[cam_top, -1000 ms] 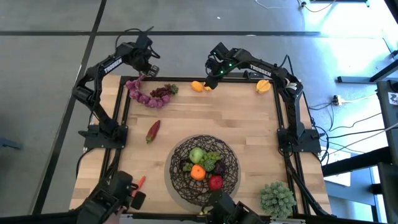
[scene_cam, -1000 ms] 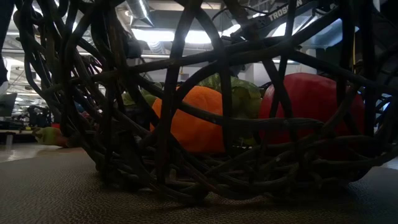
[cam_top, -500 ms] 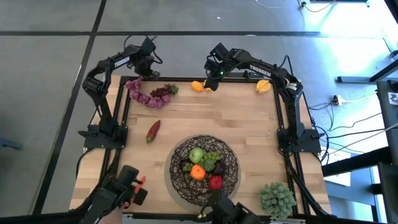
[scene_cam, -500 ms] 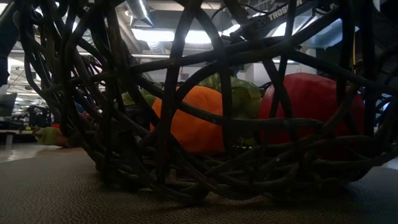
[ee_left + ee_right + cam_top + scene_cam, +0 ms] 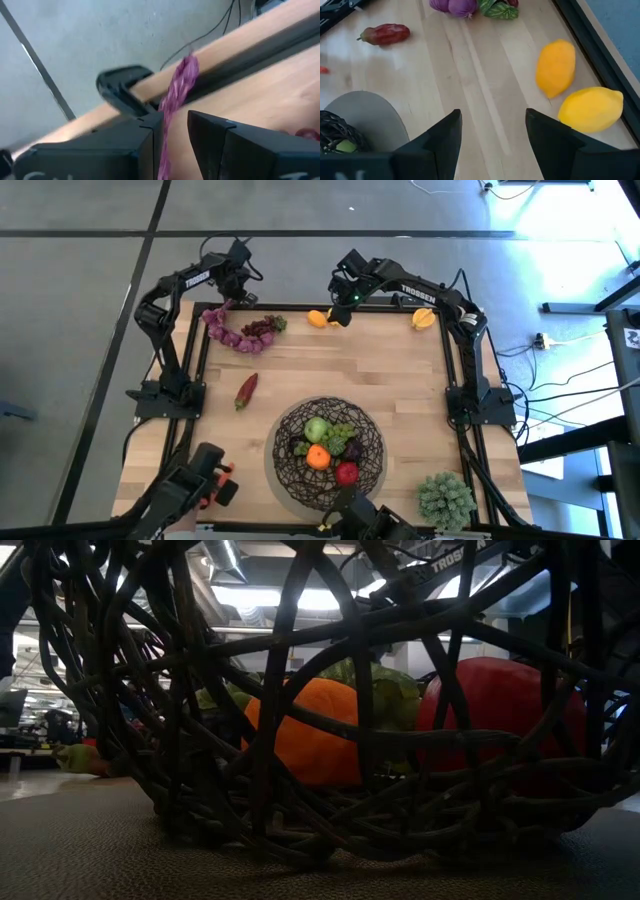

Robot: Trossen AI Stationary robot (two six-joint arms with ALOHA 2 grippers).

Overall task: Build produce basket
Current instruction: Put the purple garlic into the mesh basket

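Purple bulbs lie in a strand below the left gripper's (image 5: 174, 131) fingers, which are slightly open and not yet closed on them; the strand trails on past the narrow gap toward the tabletop's (image 5: 340, 365) far edge. From above, this left gripper (image 5: 226, 292) sits at the far left corner, right at the upper end of the strand of bulbs, whose lower loop lies on the wood beside a dark red grape bunch (image 5: 262, 327).

The right gripper (image 5: 490, 131) hovers over the far edge of the tabletop with its fingers apart and nothing between them. In its wrist view a yellow lemon and an orange, oblong fruit lie just beyond the fingers and off to one side, next to the black frame rail (image 5: 585, 35), not touching either finger. From above, the right gripper (image 5: 342, 308) is just beside one lemon (image 5: 320, 318) at the far edge; another yellow fruit (image 5: 424, 318) lies further along the same edge, near the right corner.

The basket (image 5: 330, 448), dark woven wire, stands near the front middle of the tabletop, well apart from both grippers. It holds a green apple (image 5: 317, 428), green grapes (image 5: 341, 434), an orange (image 5: 318, 457) and a red apple (image 5: 346, 472). A red pepper (image 5: 246, 390) lies loose on the wood between the basket and the bulbs. A pale green spiky plant (image 5: 446, 500) sits at the front right corner
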